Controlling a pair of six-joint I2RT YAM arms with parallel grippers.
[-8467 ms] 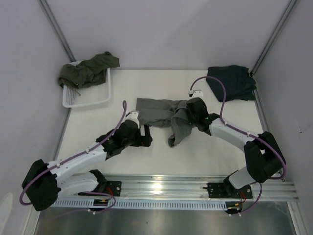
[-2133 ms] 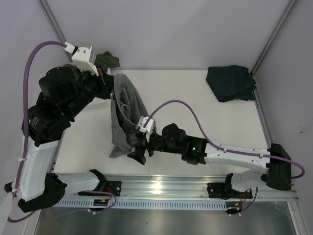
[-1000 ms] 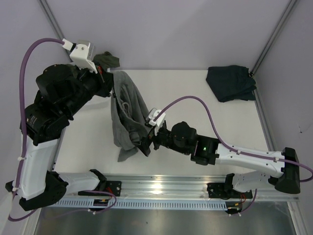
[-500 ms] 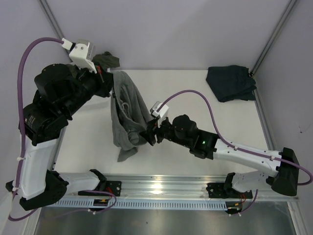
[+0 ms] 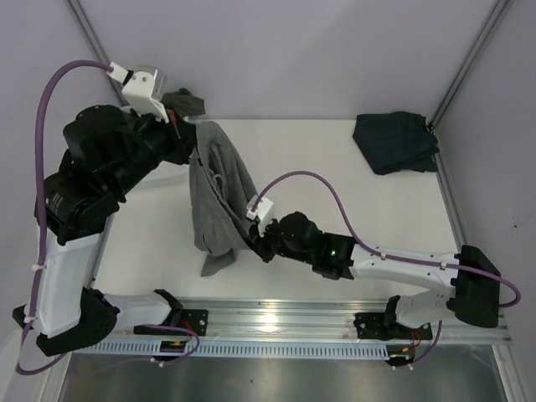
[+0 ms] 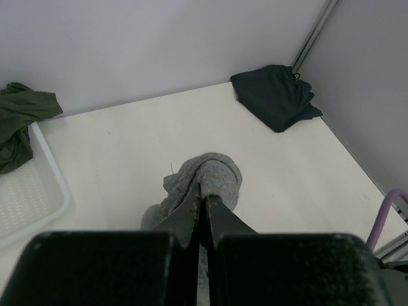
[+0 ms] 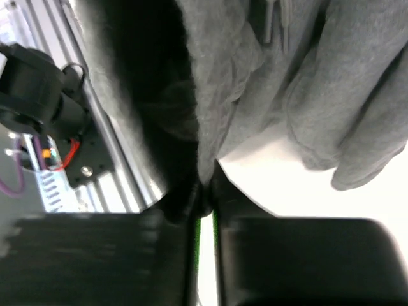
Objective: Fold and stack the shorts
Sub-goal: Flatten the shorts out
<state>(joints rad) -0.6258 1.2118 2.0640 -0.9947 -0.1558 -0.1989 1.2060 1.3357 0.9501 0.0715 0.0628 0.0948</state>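
The light grey shorts (image 5: 216,197) hang lengthwise above the table's left half. My left gripper (image 5: 196,136), raised high, is shut on their top edge; in the left wrist view the grey shorts (image 6: 218,177) bunch over its closed tips (image 6: 204,199). My right gripper (image 5: 251,239) is shut on the lower right edge of the grey shorts (image 7: 255,83), and cloth runs down into its closed jaws (image 7: 205,185). The dark navy shorts (image 5: 395,141) lie crumpled at the far right corner. The olive green shorts (image 5: 186,102) peek out behind the left arm.
A white mesh basket (image 6: 32,197) holds the olive shorts (image 6: 19,121) at the far left; the left arm hides it in the top view. The navy shorts (image 6: 274,95) lie by the corner post. A metal rail (image 5: 276,322) runs along the near edge.
My right gripper has gone from open to shut on the lower edge of the grey shorts, shifting slightly nearer. The left arm keeps holding the shorts up.
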